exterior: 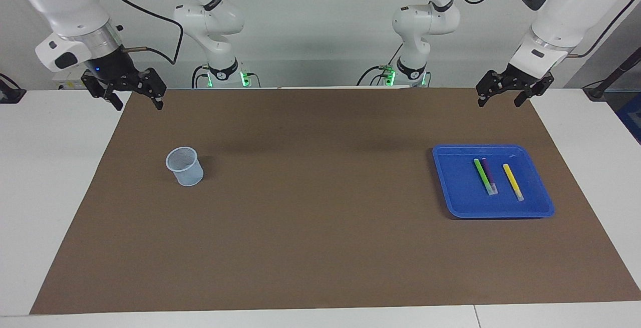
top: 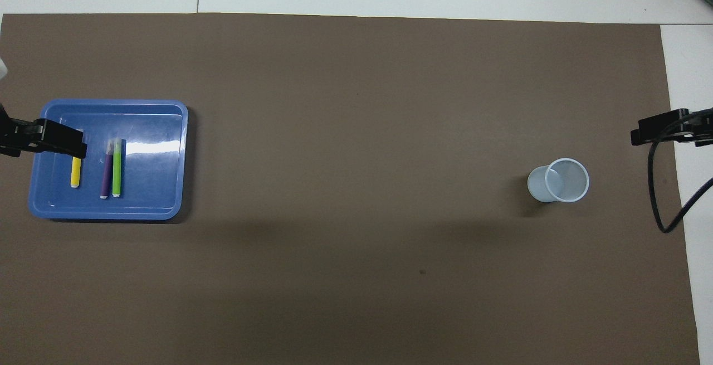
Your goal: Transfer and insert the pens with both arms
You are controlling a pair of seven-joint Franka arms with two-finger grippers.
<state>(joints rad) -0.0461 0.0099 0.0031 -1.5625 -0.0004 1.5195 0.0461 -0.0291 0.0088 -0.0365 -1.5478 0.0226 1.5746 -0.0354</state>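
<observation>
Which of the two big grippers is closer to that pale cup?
Right. The right gripper hangs open near the mat's edge at the cup's end; the left gripper hangs open by the blue tray, at the other end.

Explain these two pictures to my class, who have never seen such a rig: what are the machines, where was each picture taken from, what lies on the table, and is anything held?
Two big white robot arms stand at a table, each ending in a black two-finger claw. One picture looks across the table at them; the other looks down from above their end.

On the brown mat lie a blue tray and a pale cup. The tray holds a green pen, a purple pen beside it, and a yellow pen.

The left claw hangs open in the air near the tray's end; the right claw hangs open at the cup's end. Nothing is held.
</observation>
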